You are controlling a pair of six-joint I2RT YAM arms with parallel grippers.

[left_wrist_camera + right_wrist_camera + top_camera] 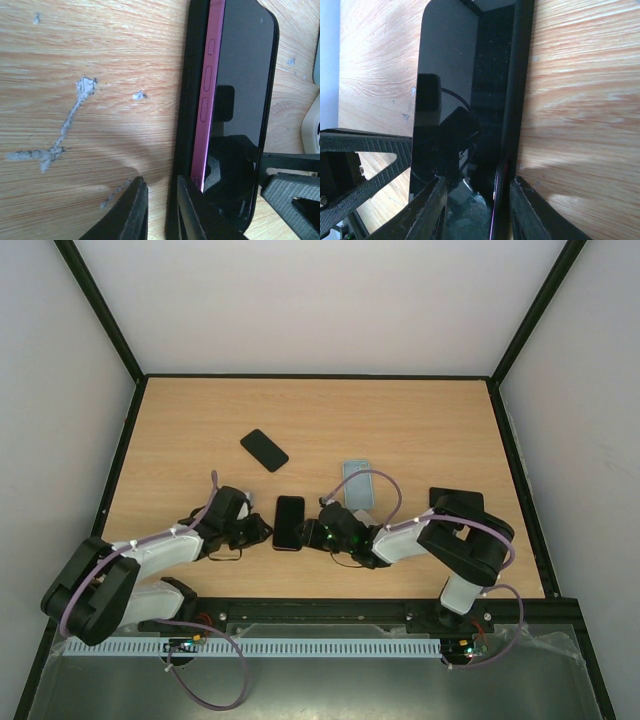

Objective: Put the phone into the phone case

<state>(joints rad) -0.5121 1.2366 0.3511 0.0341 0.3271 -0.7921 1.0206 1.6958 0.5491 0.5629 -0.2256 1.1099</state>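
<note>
Seating step, as I judge it. The phone (288, 523) lies near the table's front edge between both arms, resting at a slant in the black phone case (182, 100), with its magenta side standing proud of the case wall. My left tool (159, 192) has its fingers a little apart astride that wall, with bare table showing beside the outer finger. My right tool (479, 182) straddles the phone's edge and a case wall, and I cannot tell whether it pinches or merely brackets them. To finish cleanly I would steady the case on one side and press the raised edge straight down, corner by corner, keeping off the side buttons (206, 107). A sideways push would likely skate the pair across the table (420, 430). That surface is pale wood laminate with grey scuffs (65, 130). A second dark slab (264, 450) and a pale blue item (357, 483) lie farther back. White walls (320, 300) and black frame struts (100, 308) enclose the cell.
</note>
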